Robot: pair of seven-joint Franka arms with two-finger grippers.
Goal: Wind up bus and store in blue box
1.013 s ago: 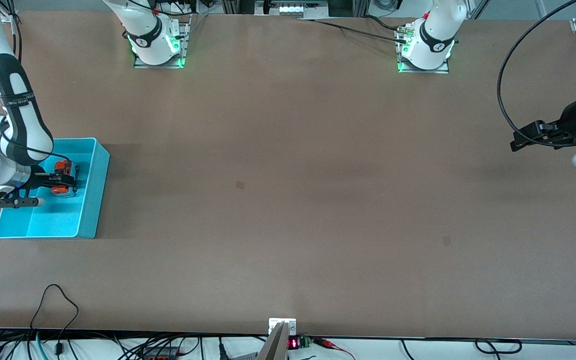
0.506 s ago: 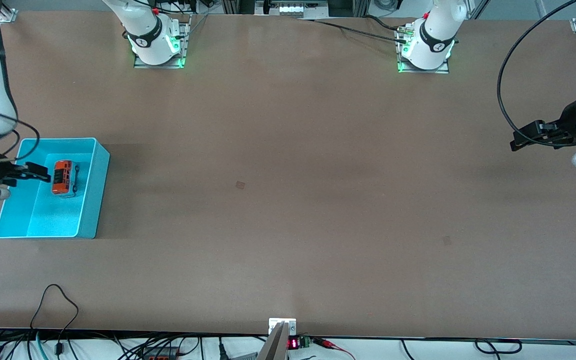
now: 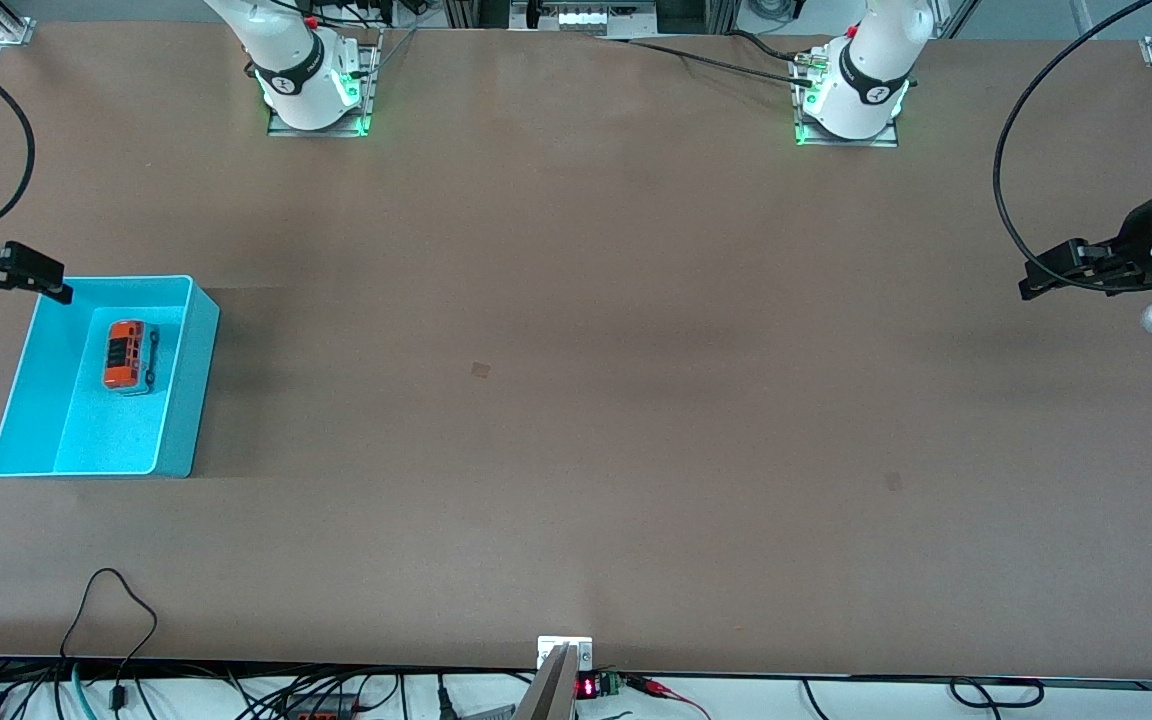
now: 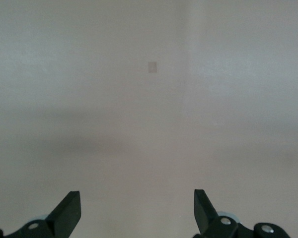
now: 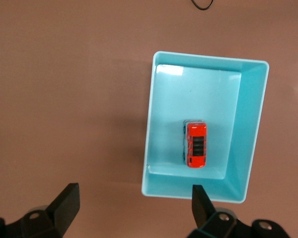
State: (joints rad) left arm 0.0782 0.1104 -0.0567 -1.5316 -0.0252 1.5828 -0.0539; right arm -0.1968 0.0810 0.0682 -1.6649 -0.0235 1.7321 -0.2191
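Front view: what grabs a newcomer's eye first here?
The rectangular turquoise-blue plastic box at the right arm's end of the wide brown table, with the small orange toy bus lying inside it, nearer its end farther from the front camera. The right claw hangs open over that end's corner, holding nothing. The left claw waits open over the table's left-arm end.

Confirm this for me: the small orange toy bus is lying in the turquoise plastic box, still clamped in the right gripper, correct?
Not quite. The small orange toy bus does lie in the turquoise plastic box, but the right gripper is open and empty above it, as the right wrist view shows.
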